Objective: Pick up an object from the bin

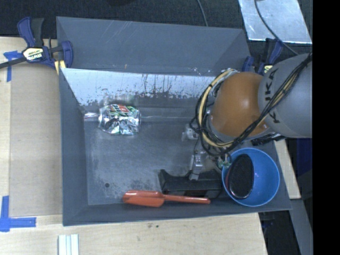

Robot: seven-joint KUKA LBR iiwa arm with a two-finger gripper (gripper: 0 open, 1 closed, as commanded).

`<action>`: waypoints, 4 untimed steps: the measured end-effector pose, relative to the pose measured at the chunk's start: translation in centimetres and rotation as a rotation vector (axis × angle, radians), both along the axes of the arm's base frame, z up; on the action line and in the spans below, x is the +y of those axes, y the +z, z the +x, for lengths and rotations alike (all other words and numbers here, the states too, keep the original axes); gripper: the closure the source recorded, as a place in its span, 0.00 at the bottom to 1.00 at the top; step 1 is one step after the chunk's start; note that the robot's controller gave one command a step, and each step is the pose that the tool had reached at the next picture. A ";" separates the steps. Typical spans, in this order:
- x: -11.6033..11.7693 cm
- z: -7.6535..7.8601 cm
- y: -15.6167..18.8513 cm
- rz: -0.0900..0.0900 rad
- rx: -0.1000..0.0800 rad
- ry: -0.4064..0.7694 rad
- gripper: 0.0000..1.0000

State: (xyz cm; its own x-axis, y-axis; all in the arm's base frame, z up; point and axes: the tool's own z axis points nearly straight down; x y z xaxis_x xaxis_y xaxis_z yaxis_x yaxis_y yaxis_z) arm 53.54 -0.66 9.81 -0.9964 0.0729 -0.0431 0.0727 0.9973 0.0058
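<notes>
One each: foil packet [119, 119], orange utensil [159, 198], black block [178, 182], blue bowl [268, 177], black oval [240, 177].

A crumpled wrapper [119, 119] lies near the back left corner of the bin [71, 158], a handled tool [164, 198] along its front edge (a block [183, 183] just behind), a bowl [269, 187] front right.

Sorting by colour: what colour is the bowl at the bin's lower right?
The bowl is blue, as the camera view shows.
</notes>
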 end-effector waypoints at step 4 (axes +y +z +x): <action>-0.3 -1.1 1.2 0.000 0.003 0.026 1.00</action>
